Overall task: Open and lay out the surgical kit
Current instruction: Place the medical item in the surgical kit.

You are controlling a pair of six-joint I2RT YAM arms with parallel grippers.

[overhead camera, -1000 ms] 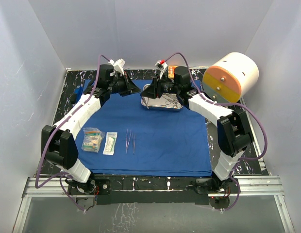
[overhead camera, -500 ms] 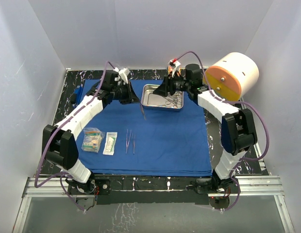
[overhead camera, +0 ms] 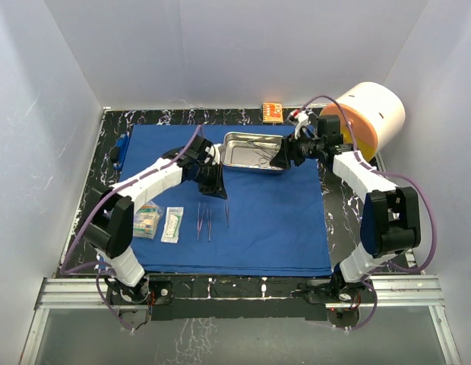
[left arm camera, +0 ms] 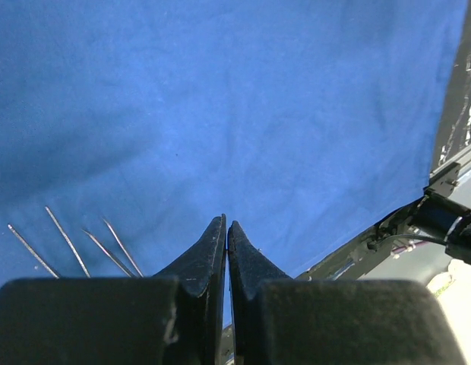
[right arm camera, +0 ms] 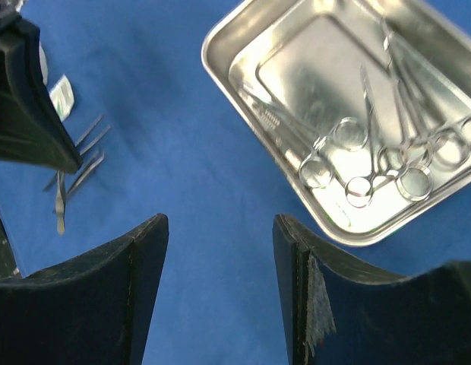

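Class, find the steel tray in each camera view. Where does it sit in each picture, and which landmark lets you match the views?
Top external: the steel tray is at upper centre, on the far part of the blue cloth.
Left wrist: not in view.
Right wrist: the steel tray is at upper right, cut off by the picture's edges.
Shared landmark: the blue cloth, seen in all three views.

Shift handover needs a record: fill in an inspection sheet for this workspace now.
Surface: black marbled table, blue cloth spread flat over it.
Job's things: steel tray on the cloth's far side, ring-handled clamps inside; two packets and forceps in a row, near left.
Clutter: white-and-orange cylinder far right; small orange box at the far edge.
Grippers: left gripper shut, by the forceps; right gripper open, empty, beside the tray.
Cables: purple cables along both arms.
Surroundings: plain white walls.
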